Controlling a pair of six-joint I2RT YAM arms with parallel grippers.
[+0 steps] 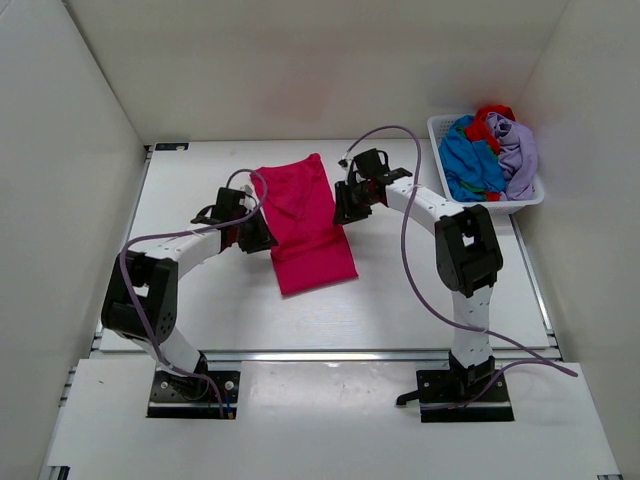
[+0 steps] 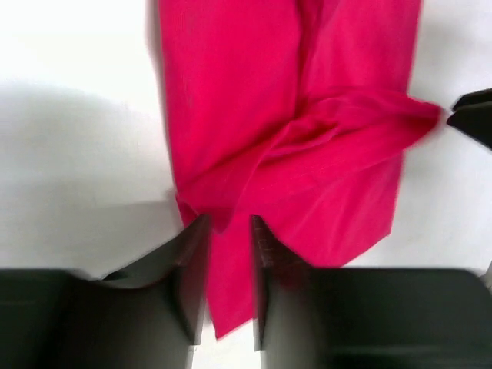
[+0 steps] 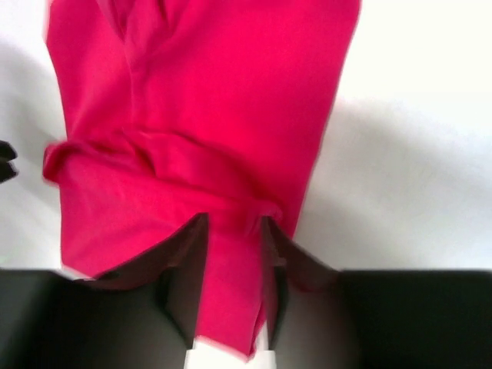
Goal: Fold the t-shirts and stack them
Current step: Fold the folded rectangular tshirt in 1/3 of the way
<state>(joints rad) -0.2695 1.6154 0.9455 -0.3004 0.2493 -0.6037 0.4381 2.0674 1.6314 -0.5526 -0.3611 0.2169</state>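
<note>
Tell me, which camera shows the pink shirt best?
The top external view: only it shows the full length of the pink t-shirt, a long folded strip on the table. The wrist views are close-ups of one side edge each, with cloth between the parted fingers of the left gripper and the right gripper.

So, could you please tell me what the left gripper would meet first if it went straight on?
The pink t-shirt: its edge lies right between the jaws of the left gripper. Beyond the cloth, possibly the right gripper, though depth is unclear.
</note>
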